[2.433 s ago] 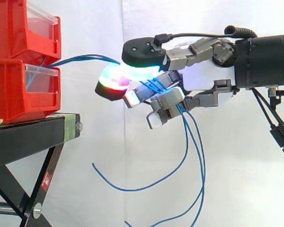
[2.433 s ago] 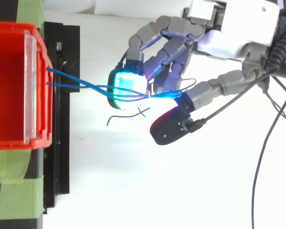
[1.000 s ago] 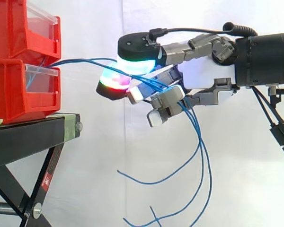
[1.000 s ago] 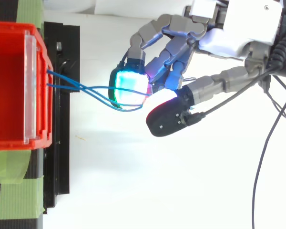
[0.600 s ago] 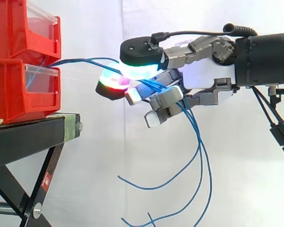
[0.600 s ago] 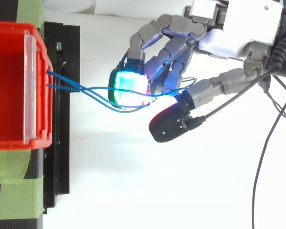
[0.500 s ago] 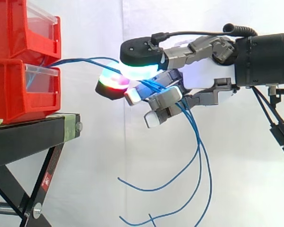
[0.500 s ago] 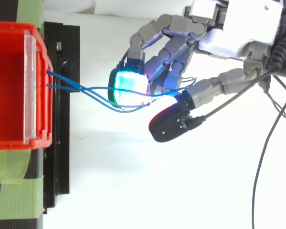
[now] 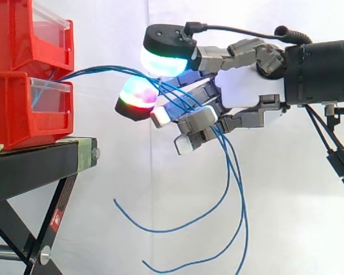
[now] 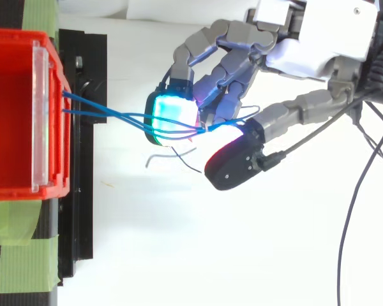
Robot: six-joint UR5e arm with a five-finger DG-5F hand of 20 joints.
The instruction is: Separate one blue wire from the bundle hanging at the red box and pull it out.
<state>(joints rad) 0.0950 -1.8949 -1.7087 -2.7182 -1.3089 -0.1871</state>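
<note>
Fingers point(image 9: 198, 121) of the hand point(image 9: 241, 91) curl half-closed round the thin blue wires point(image 9: 97, 70) leading from the stacked red plastic bins point(image 9: 11, 109), thumb lifted above them.

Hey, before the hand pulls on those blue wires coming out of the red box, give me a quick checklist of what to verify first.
1. One wire singled out from the bundle: not ok; several blue wires run together into the hand.
2. Wires rooted at the red box: ok.
3. Hold on a single wire: cannot tell.
4. Loose ends clear of the black stand: ok; they hang below the hand, apart from the stand.
5. Hand clear of the red box: ok; a gap shows in both views.
</note>
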